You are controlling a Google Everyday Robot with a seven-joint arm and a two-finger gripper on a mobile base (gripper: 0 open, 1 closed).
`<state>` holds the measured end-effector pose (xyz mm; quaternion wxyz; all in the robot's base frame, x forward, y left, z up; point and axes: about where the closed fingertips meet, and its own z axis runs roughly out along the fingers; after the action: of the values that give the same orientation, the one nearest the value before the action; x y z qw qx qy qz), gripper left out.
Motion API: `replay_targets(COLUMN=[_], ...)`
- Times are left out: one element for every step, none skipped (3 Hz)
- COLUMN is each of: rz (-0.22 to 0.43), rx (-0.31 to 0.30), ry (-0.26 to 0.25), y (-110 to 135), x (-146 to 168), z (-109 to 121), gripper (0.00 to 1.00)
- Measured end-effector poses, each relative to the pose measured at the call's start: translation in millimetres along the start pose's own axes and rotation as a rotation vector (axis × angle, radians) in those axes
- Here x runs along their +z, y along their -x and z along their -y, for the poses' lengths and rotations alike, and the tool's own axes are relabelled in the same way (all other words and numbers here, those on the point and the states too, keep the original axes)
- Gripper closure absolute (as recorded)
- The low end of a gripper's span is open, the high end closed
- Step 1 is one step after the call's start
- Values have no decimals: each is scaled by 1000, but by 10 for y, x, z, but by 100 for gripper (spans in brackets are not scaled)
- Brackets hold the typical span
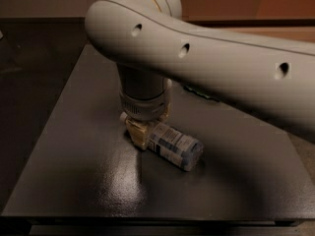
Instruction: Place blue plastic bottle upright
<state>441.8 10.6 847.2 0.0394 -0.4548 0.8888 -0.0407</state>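
The blue plastic bottle [176, 146] lies on its side on the dark table [88, 171], its base pointing right and toward me. Its pale blue-and-white label with a dark text panel faces up. Its cap end shows just left of my gripper [141, 132], which comes straight down from the large white arm [197, 58]. One tan finger [137, 132] shows on the left, pressed against the bottle's neck end. The other finger is hidden behind the bottle. The gripper is still closing on the bottle, which rests on the table.
The white arm spans the upper right and hides much of the table's back. A sliver of something green [199, 92] shows just under the arm. The table's front edge [147, 219] is near the bottom, and its left edge slants at the left.
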Motion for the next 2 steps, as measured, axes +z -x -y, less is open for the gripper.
replay_targets(rz=[96,281], rx=[-13,-57], ry=[37,80], y=[-12,13], x=[-197,-588], z=[59,126], gripper=[88,100])
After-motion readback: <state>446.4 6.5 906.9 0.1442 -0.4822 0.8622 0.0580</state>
